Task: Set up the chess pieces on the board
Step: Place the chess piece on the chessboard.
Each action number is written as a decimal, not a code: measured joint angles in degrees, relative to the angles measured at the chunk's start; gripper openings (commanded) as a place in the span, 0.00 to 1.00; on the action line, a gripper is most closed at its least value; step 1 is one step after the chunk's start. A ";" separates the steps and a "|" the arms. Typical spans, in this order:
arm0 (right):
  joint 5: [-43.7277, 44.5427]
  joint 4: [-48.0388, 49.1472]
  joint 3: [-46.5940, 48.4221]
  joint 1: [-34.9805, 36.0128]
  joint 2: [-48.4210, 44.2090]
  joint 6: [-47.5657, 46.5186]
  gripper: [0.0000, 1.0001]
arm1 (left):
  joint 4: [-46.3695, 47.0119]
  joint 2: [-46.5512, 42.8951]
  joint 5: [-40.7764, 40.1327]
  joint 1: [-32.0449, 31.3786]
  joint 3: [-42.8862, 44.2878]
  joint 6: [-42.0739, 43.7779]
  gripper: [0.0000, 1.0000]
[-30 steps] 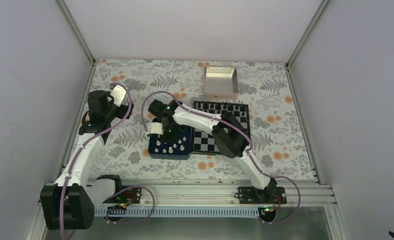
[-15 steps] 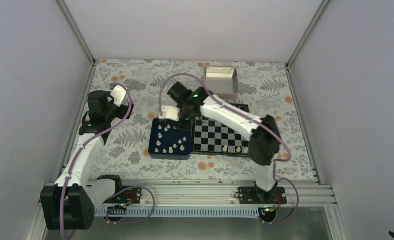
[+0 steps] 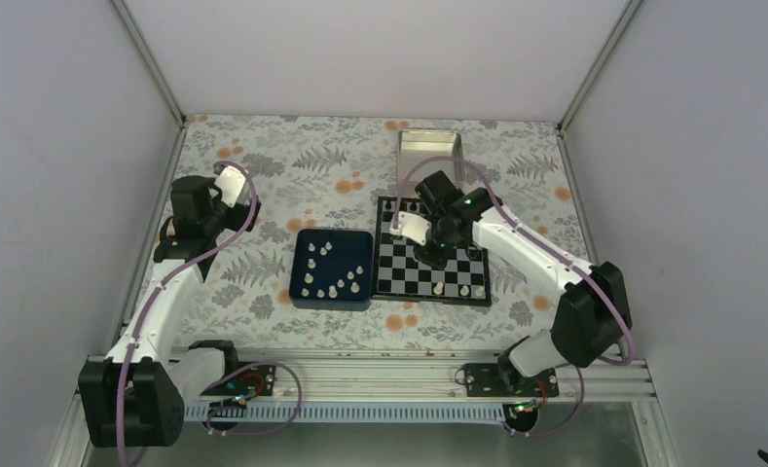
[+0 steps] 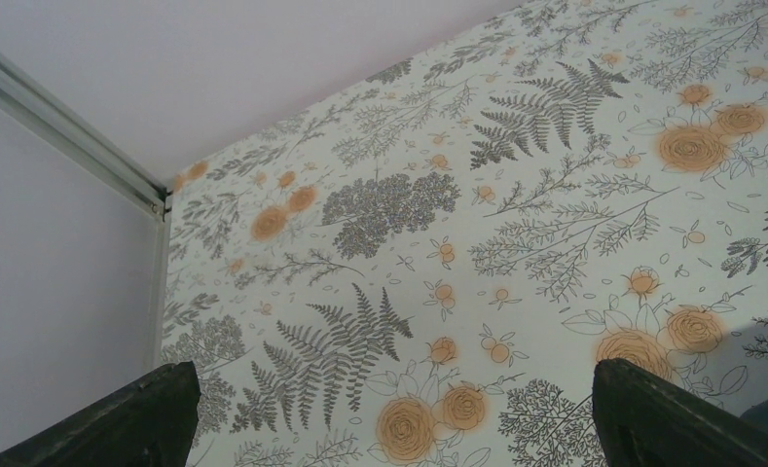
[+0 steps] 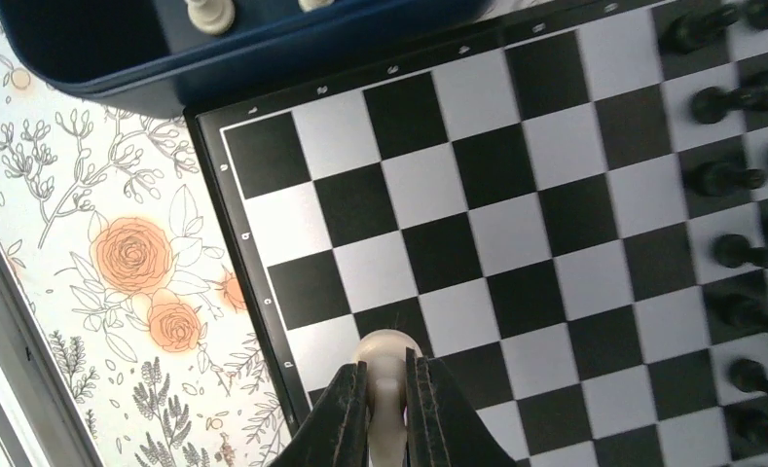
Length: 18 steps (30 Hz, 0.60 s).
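Top external view: shows the right claw point(image 3: 430, 259) poised over the left half of the board point(image 3: 387, 289), arm stretched in from the right. Puts the board on the floral worktop point(image 3: 263, 156), just right of the dark blue tray point(image 3: 298, 292); cannot tell whether the two touch. Finds a scatter of loose cream chess pieces point(image 3: 332, 289) standing in that tray, and a few set cream pieces point(image 3: 467, 289) on the board's near row, toward its right end. Picks out a silver tin point(image 3: 428, 146) beyond the board's far edge, partly hidden by the arm. Right wrist view: catches both fingers point(image 5: 352, 418) clamped on a cream chess piece point(image 5: 386, 342) with a rounded head, held upright between them. Places that piece above the squares next to the board's lettered rim, well apart from the black pieces point(image 5: 720, 177) lined along the opposite side; cannot tell whether its foot meets the board, hidden behind the fingers. Shows a corner of the blue tray at the top left, just beside the board's rim. Left wrist view: finds the left claw point(image 4: 389, 365) spread wide apart, gripping nothing, over bare floral cloth near the far left corner by the wall. Keeps well apart from tray and board, arm folded at the left edge of the worktop.
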 measured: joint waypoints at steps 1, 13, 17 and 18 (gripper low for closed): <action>-0.15 0.26 -0.87 0.04 0.07 -0.02 0.04 | 0.00 0.00 0.00 0.00 0.02 -0.02 1.00; -0.35 4.04 -1.64 7.91 8.87 0.17 0.04 | 0.02 0.48 -0.24 0.00 0.00 -0.02 1.00; -0.39 5.03 -1.64 9.18 11.96 0.20 0.04 | 0.04 0.48 -0.48 0.00 -0.20 -0.02 1.00; -0.37 5.35 -1.66 9.38 12.46 0.20 0.04 | 0.02 0.50 -0.50 0.00 -0.28 -0.02 1.00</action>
